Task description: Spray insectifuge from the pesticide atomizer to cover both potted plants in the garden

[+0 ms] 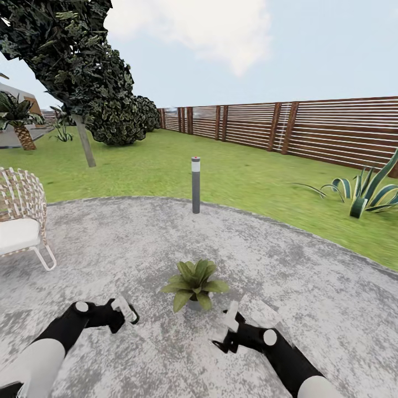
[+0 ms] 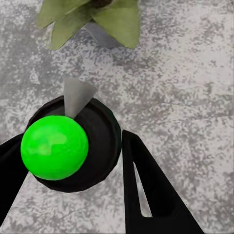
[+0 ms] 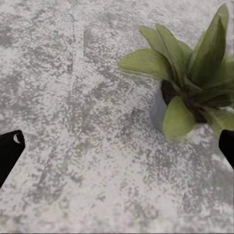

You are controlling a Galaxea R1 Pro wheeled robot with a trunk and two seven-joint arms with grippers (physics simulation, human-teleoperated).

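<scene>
One potted plant (image 1: pixel 194 284), a low rosette of broad green leaves over a small grey pot, stands on the paved patio (image 1: pixel 309 287) just ahead of both arms. My left gripper (image 1: pixel 122 313) is shut on the pesticide atomizer (image 2: pixel 97 141), a dark round bottle with a bright green cap and a pale grey nozzle pointing toward the plant (image 2: pixel 112 19). My right gripper (image 1: pixel 228 327) is open to the plant's right; in its wrist view the fingertips (image 3: pixel 9 148) stand wide apart with the plant (image 3: pixel 190 83) beyond. The leaves look plain green; insectifuge is out of view.
A grey bollard lamp (image 1: pixel 195 185) stands at the patio's far edge. A wicker chair (image 1: pixel 19 221) sits at the left. A striped agave (image 1: pixel 365 194) grows on the lawn at right, before the wooden fence (image 1: pixel 309 130). A tree (image 1: pixel 83 83) leans at the back left.
</scene>
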